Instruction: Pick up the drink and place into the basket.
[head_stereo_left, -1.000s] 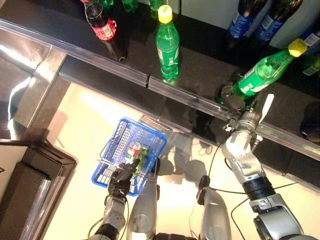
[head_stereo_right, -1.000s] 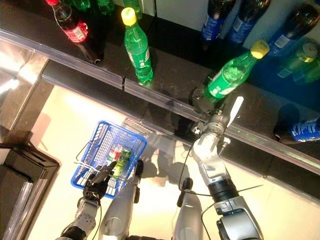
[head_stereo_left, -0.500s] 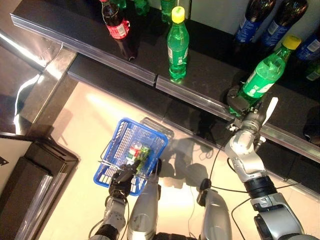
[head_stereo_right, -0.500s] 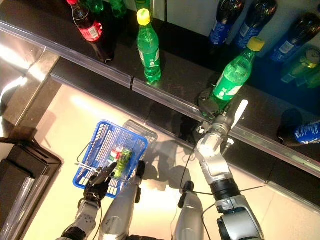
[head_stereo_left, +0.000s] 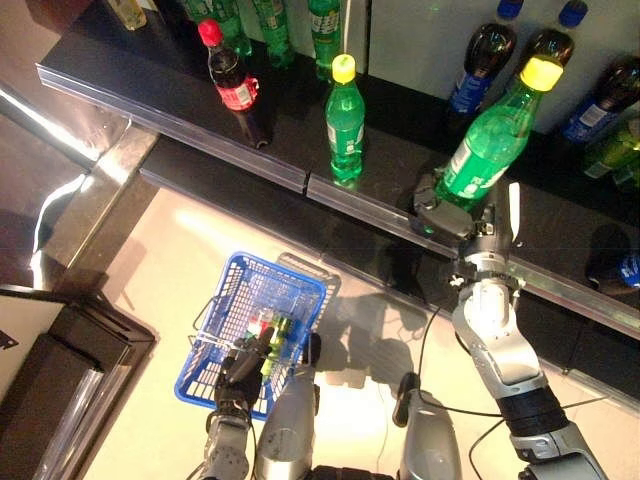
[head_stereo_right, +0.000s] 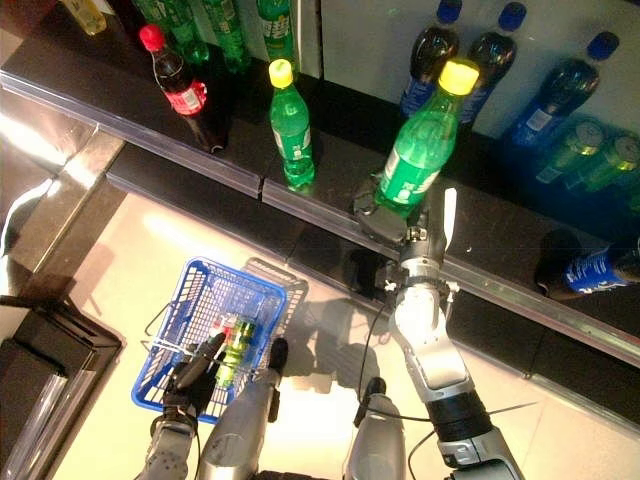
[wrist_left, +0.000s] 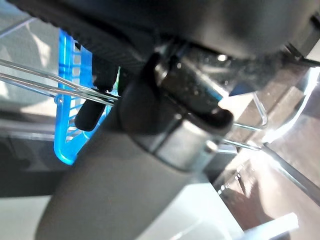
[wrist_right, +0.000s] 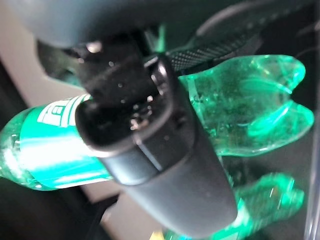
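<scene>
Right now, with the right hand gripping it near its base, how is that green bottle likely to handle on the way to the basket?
The green bottle looks tall and full, so probably heavy and top-heavy in the right hand, which grips it low. Its smooth, shiny plastic may slip. It already leans, so it could swing toward the blue basket.

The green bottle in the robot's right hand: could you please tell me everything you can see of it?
The green bottle is clear green plastic with a yellow cap and a green and white label around its middle. It is closed and tilted, with the cap leaning away from the robot, over the dark shelf. The right hand is curled round its lower part; the right wrist view shows the lobed base past the fingers. The base is lifted off the shelf.
</scene>
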